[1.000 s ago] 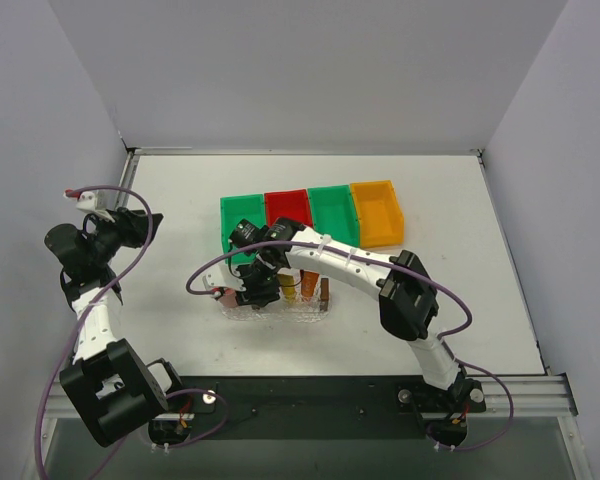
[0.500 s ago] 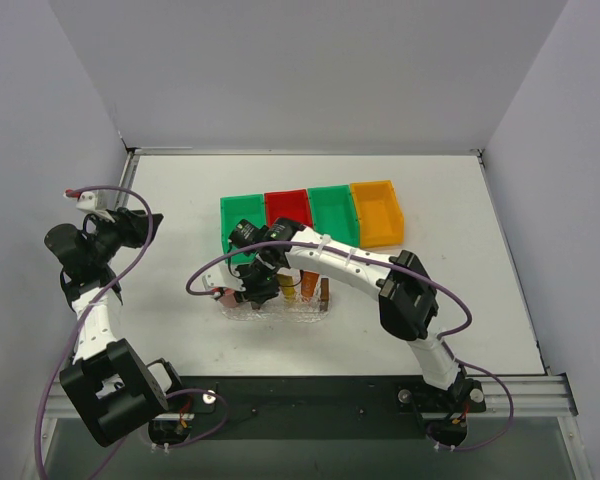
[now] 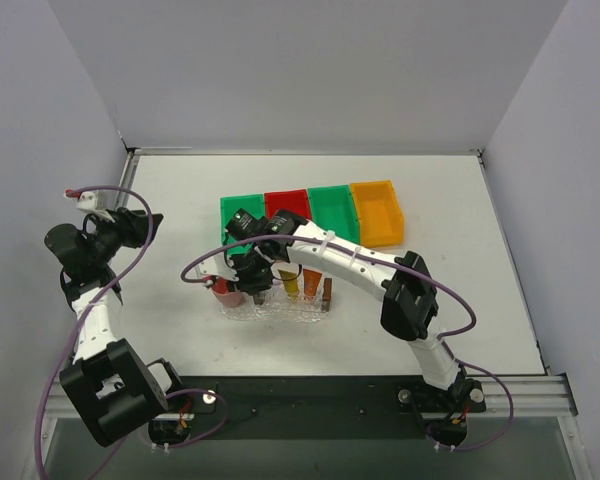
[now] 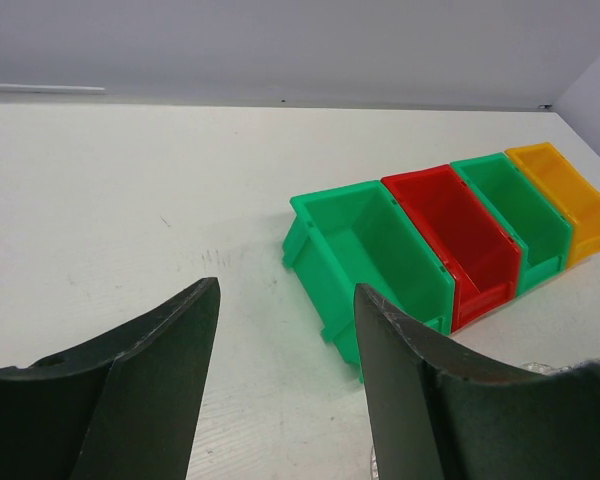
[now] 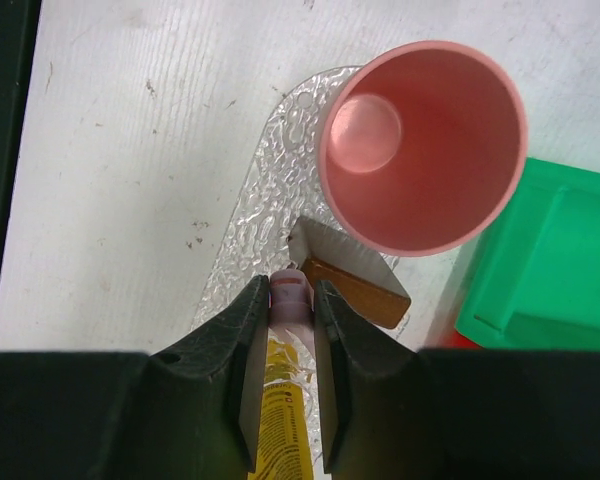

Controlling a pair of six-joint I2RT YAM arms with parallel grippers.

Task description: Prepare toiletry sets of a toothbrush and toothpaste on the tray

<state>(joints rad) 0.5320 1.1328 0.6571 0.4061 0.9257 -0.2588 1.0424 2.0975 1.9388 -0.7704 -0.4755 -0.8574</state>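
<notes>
Pink toothbrush point(image 5: 280, 420) pinched in right gripper point(image 5: 290, 296) | left gripper point(image 4: 285, 292) spread, empty | step: lifting toothbrush | next: lift clear, carry on

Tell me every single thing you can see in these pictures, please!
bins: four; green, red, green, orange; in a row behind the tray.
tray: one; clear with brown end blocks; mid-table.
toothpaste tubes: two seen from above; orange and yellow-orange; in the tray.
cup: one; pink; on the left end of the tray.
table: one; white.
left arm: one; black and white; far left, jaws open and empty.
right arm: one; black and white; over the tray, jaws shut on a pink toothbrush.
</notes>
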